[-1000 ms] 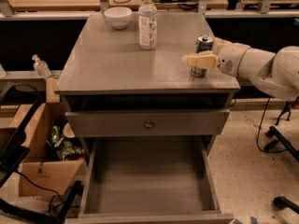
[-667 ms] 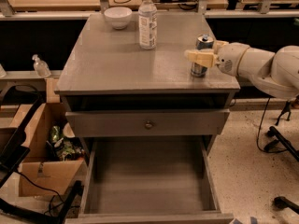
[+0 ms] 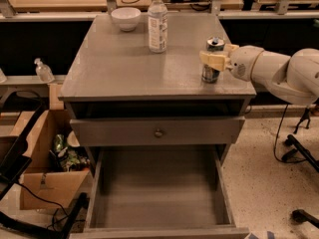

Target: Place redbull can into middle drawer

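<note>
Pincer (image 3: 215, 54) half hides the redbull can (image 3: 210, 74) (cabinet top (image 3: 119, 68), right side).

The redbull can (image 3: 211, 74), slim, blue and silver with a shiny top, is stood upright on the table and is between the fingers (image 3: 209, 59) of the gripper (image 3: 218, 55). The middle drawer (image 3: 159, 198), wide, grey and bare-floored, is pulled open, well below the fingers.

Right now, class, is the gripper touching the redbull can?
Cannot tell. In the camera view the gripper overlaps the redbull can on the cabinet top, hiding any contact or gap.
</note>
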Motion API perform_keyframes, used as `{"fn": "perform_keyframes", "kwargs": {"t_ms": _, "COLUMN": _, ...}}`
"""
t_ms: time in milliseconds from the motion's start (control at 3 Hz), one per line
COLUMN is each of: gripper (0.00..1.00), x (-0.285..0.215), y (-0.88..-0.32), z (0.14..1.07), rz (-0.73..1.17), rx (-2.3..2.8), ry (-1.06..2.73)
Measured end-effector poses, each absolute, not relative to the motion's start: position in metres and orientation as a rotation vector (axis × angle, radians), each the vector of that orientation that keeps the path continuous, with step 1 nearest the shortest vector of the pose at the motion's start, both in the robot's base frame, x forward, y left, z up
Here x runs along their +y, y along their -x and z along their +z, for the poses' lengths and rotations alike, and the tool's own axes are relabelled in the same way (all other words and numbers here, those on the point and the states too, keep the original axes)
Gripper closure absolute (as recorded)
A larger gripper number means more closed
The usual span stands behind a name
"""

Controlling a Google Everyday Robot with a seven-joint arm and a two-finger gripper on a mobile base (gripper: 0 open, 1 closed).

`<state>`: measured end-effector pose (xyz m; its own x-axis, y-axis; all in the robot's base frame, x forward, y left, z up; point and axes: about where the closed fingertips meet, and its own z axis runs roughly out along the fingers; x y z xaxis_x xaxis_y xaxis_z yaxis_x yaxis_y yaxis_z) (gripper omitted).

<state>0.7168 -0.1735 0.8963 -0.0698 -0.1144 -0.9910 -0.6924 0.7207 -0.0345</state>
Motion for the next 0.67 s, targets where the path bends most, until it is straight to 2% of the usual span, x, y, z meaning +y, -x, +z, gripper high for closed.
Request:
{"fn": "perform_keyframes", "kwargs": {"t_ms": 333, "gripper": 1.0, "x": -0.171, "y": -0.717, "z": 0.896, "rz": 0.542, "rx": 1.594, "ry": 0.673}}
{"fn": "perform_keyframes", "kwargs": {"t_ms": 667, "gripper": 1.0, "x": -0.148, "y": -0.695, "z": 0.907, "rz": 0.55, "rx": 1.567, "ry": 0.758}}
